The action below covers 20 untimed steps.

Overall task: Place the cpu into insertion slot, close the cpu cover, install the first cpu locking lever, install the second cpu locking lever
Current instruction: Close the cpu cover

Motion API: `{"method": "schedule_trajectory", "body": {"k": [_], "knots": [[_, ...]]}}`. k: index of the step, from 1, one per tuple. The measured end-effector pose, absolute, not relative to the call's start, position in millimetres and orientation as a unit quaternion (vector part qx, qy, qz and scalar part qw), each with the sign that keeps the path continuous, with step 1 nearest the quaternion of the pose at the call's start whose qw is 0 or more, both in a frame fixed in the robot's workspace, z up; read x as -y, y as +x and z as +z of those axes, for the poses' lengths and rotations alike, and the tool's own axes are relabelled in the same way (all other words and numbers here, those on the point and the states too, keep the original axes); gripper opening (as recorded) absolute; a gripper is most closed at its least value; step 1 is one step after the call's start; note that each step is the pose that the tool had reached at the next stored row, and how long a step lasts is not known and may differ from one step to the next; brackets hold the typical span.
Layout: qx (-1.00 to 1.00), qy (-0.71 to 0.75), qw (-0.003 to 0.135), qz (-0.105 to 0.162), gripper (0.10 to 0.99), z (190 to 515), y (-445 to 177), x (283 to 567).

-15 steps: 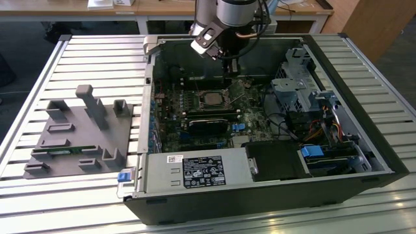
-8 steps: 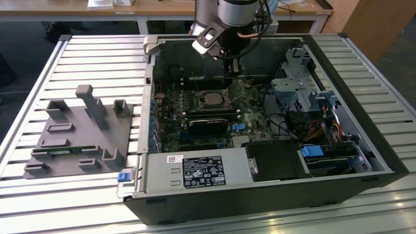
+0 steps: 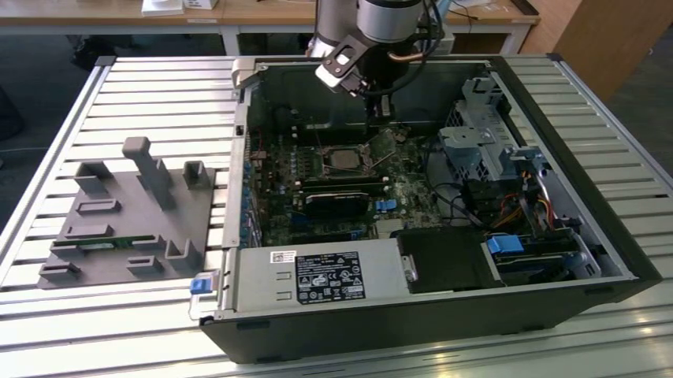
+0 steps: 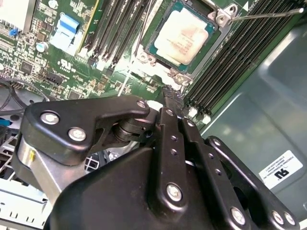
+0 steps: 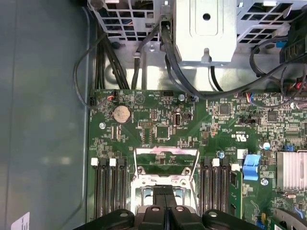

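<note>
The cpu [image 4: 184, 36], a beige-topped square chip, lies flat in the insertion slot [image 3: 345, 160] on the green board. The cpu cover [image 5: 167, 151], a thin silvery frame with a square window, stands raised at the slot's edge. A thin metal locking lever [image 4: 268, 14] sticks out free beside the slot's corner. My gripper [image 4: 171, 96] is shut, its black fingers pressed together with nothing seen between them. Its tips [image 5: 165, 194] hang just beside the slot at the foot of the raised cover. In the exterior view the gripper [image 3: 376, 106] reaches down into the open computer case.
Long black memory slots [image 4: 225, 62] flank the socket. A drive cage [image 3: 474, 142] with cables stands at the exterior view's right, and a power supply [image 3: 315, 279] at the case's front. A grey fixture [image 3: 126, 213] sits on the slatted table [image 3: 158, 87] at the left.
</note>
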State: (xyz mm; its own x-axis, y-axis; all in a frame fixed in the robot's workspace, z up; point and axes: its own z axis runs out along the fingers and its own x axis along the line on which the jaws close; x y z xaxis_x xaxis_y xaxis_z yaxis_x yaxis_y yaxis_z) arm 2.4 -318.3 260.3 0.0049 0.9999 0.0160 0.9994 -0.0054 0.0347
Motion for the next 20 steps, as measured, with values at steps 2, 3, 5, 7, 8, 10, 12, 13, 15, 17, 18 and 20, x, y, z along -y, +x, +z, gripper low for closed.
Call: {"method": "schedule_trajectory", "body": {"k": [2, 3, 5, 7, 8, 10, 12, 13, 15, 17, 18, 20], "knots": [[-0.705, 0.709, 0.007, 0.018, 0.106, 260, 4, 318], [-0.705, 0.709, 0.007, 0.018, 0.106, 260, 5, 318], [-0.705, 0.709, 0.007, 0.018, 0.106, 260, 7, 318], [-0.705, 0.709, 0.007, 0.018, 0.106, 260, 8, 318], [-0.705, 0.709, 0.007, 0.018, 0.106, 260, 9, 318], [-0.705, 0.709, 0.007, 0.018, 0.106, 260, 9, 318], [-0.705, 0.709, 0.007, 0.018, 0.106, 260, 11, 318], [-0.705, 0.709, 0.007, 0.018, 0.106, 260, 11, 318], [-0.705, 0.709, 0.007, 0.018, 0.106, 260, 13, 318], [-0.705, 0.709, 0.007, 0.018, 0.106, 260, 15, 318], [-0.705, 0.709, 0.007, 0.018, 0.106, 260, 17, 318], [-0.706, 0.708, 0.007, 0.018, 0.106, 260, 20, 318]]}}
